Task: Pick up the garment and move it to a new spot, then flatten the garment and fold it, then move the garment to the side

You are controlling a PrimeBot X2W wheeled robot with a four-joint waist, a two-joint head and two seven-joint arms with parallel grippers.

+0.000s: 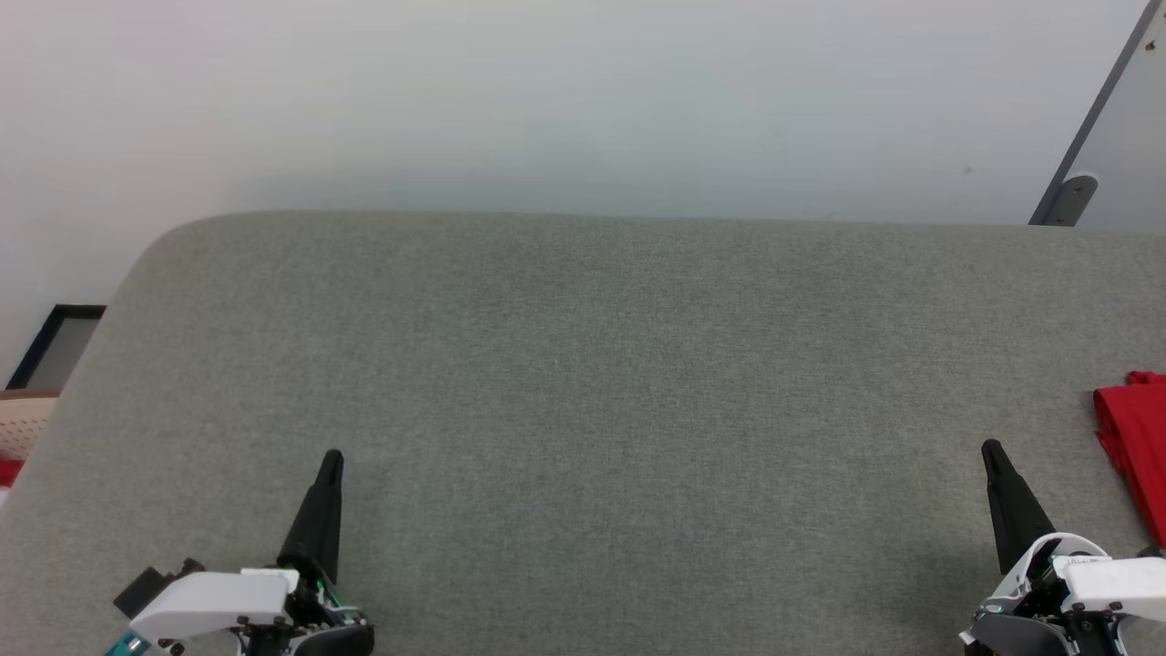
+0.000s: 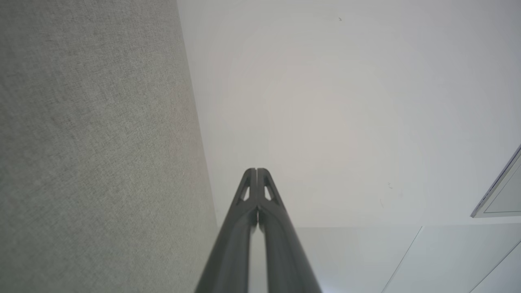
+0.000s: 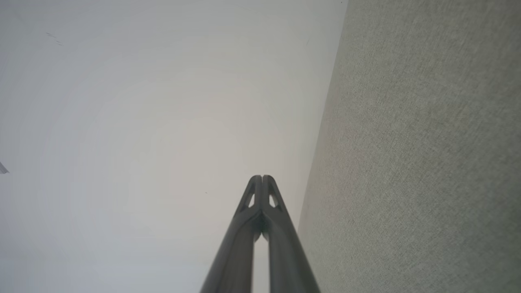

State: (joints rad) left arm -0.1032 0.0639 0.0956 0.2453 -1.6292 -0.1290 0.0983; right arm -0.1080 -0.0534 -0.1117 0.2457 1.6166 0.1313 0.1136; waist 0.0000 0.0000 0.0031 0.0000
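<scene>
1. A grey fabric-covered bench (image 1: pixel 583 383) is seen across most of the head view, with its rounded corner at the upper left and a pale wall (image 1: pixel 547 91) above it.
2. The garment (image 1: pixel 1134 437) is found at the right edge of the head view, about two thirds of the way down. Only a bunched red part of it is seen on the bench, and the rest is cut off by the frame.
3. The left gripper (image 1: pixel 332 460) is seen at the lower left of the head view, pointing up the frame over bare grey fabric, well apart from the garment.
4. In the left wrist view the left gripper (image 2: pixel 256 171) is shown with its fingers (image 2: pixel 240 228) pressed together at the tips, and nothing is held between them. The bench (image 2: pixel 81 142) is seen along the left side of that frame.
5. The right gripper (image 1: pixel 991 448) is seen at the lower right of the head view, just to the left of the garment. Its dark tip is clear of the red cloth.
6. In the right wrist view the right gripper (image 3: pixel 262 178) is likewise shown clenched at the tips on nothing. The bench (image 3: pixel 427 162) is seen along the right side of that frame.
7. A grey slanted panel (image 1: pixel 1120 137) is seen at the upper right corner of the head view.
</scene>
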